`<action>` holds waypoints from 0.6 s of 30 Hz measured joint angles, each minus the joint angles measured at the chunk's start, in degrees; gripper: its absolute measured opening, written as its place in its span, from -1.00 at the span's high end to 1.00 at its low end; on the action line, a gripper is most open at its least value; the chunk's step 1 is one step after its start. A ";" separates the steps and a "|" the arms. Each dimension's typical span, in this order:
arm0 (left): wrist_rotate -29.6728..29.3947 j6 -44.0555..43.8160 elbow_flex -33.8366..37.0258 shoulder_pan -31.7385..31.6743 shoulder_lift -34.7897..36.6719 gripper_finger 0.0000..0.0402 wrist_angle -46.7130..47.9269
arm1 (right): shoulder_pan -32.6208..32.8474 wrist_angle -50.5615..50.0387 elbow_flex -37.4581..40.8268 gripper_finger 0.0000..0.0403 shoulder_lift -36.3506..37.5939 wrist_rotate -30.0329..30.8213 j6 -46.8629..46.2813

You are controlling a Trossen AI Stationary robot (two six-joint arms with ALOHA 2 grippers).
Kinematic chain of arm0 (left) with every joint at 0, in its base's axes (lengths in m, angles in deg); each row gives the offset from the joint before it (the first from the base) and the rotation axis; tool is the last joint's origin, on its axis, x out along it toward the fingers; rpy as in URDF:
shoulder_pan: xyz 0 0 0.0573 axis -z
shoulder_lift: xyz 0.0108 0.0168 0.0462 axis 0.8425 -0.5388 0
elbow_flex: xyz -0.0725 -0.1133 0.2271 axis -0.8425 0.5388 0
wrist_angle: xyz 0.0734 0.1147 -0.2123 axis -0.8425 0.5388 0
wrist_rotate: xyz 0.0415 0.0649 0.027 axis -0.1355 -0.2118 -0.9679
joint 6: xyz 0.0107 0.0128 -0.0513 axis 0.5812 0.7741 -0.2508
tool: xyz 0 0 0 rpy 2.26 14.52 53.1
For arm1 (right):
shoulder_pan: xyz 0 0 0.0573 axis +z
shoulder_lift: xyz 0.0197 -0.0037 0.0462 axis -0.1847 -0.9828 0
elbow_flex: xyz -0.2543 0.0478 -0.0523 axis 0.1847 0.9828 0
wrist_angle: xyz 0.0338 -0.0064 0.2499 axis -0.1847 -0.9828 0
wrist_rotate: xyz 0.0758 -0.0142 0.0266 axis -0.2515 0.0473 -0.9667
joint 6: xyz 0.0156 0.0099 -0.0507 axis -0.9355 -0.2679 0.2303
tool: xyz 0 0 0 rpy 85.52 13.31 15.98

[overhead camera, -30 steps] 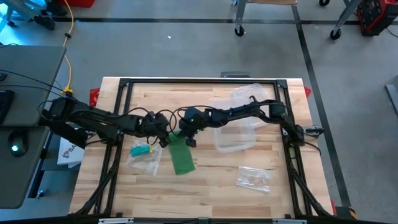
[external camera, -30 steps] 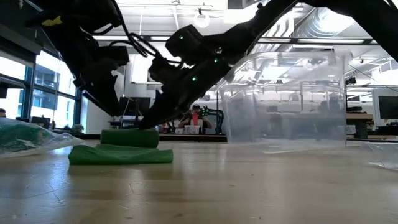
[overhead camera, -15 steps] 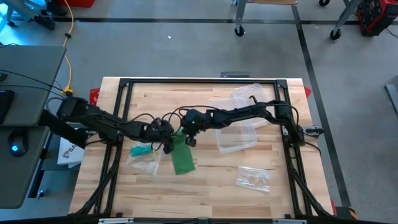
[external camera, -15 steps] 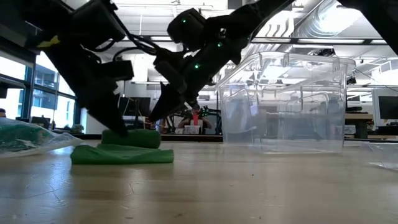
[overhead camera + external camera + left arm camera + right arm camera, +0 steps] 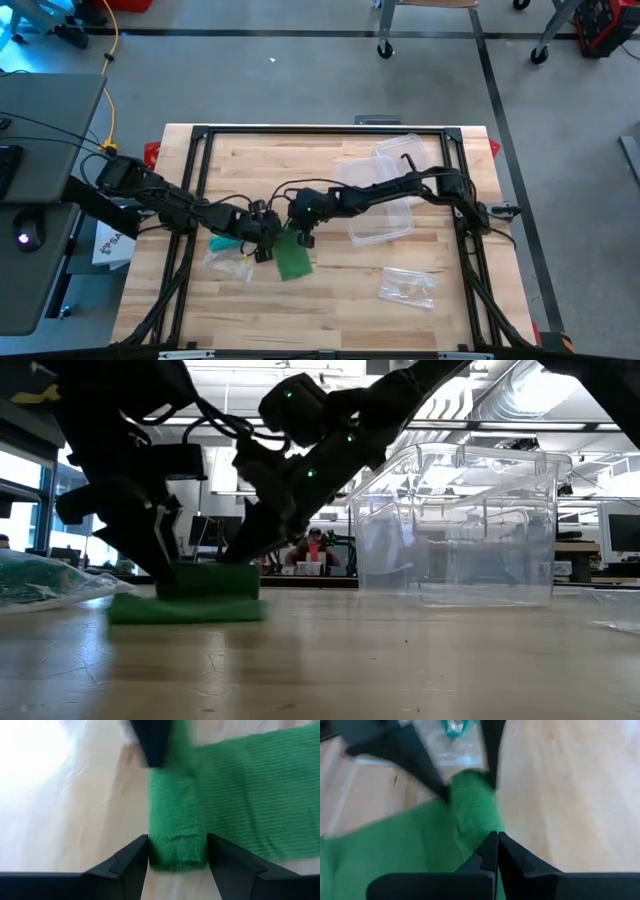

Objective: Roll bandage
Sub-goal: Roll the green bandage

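At centre frame in the high view, both arms reach inward and meet over the bandage point(image 5: 291, 256). Left gripper point(image 5: 262, 237) comes in low from the left edge, its fingers point(image 5: 131, 862) set narrowly apart on either side of the rolled end, each close against a flank of the roll; whether they press it cannot be told. Right gripper point(image 5: 303, 230) extends from the right edge across the tub point(image 5: 380, 205), jaws fully closed, tip resting on the roll at its far side.

Bandage: green, ribbed weave. One end is wound into a short thick roll point(image 5: 177, 837); the remainder lies flat on the table point(image 5: 340, 290) as a strip running toward lower centre of the high view. In the low view the roll point(image 5: 208, 580) sits on top of the flat strip, at left of centre.

Containers: the clear tub stands open at right of centre; no contents can be made out. A clear bag point(image 5: 232, 255) with teal contents lies just left of the bandage. A second clear bag point(image 5: 408, 287) lies at lower right.
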 joint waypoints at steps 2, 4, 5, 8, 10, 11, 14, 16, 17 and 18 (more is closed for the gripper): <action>-2.00 -0.98 -1.87 0.47 0.00 0.07 5.58 | 0.72 0.62 -0.11 1.00 -1.11 0.10 -0.73; -3.91 -2.75 -3.61 0.54 0.00 0.07 9.87 | 1.46 0.88 -0.15 1.00 -1.59 0.57 -1.49; -4.57 -3.49 -4.30 0.60 0.01 0.07 11.72 | 1.96 1.20 -0.15 1.00 -1.69 0.89 -1.68; -4.65 -4.34 -5.15 1.08 0.02 0.07 13.10 | 3.70 2.34 -0.13 1.00 -1.83 2.47 -1.69; -4.60 -4.69 -5.28 1.44 0.02 0.08 13.68 | 4.23 2.49 -0.09 1.00 -1.72 5.15 -1.66; -4.62 -5.53 -5.37 1.72 0.02 0.08 14.18 | 4.35 2.49 -0.09 1.00 -1.70 6.54 -1.64; -4.82 -8.97 -5.49 2.59 0.30 0.08 14.78 | 4.29 2.07 -0.04 1.00 -1.21 8.63 -1.49; -5.23 -10.68 -5.49 3.41 0.76 0.08 13.61 | 4.15 1.72 0.00 1.00 -0.69 8.90 -1.46; -5.32 -11.00 -5.49 3.87 0.87 0.08 12.48 | 4.12 1.71 0.00 1.00 -0.38 8.90 -1.43; -5.27 -11.06 -5.49 4.28 0.87 0.08 11.09 | 4.10 1.68 0.02 1.00 -0.06 8.90 -1.42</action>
